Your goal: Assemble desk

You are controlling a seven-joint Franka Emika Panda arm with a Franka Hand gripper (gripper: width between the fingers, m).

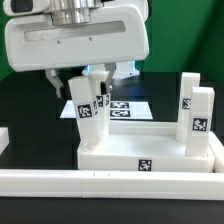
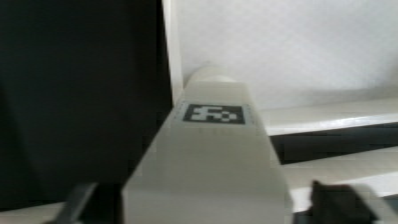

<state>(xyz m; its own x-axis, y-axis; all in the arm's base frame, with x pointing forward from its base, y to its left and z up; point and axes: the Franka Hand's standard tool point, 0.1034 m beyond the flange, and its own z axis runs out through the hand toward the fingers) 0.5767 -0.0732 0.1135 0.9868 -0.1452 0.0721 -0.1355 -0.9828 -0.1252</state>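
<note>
The tabletop (image 1: 150, 150) is seen lying against the white border rail (image 1: 110, 182) in front of it. On its corner toward the exterior view's left a leg block (image 1: 88, 118) leans at a slant — tag visible (also in the wrist view (image 2: 210, 150)). The gripper (image 1: 86, 88) is placed astride this block; whether the fingers (image 2: 338, 198) press it cannot be told. Two more legs (image 1: 195, 115) stand on the tabletop's opposite end — behind, the marker board (image 1: 125, 108) lies flat.

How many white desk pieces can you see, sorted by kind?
tabletop: 1
leg blocks: 4 (two on the exterior view's left, two on its right)
Total: 5
</note>
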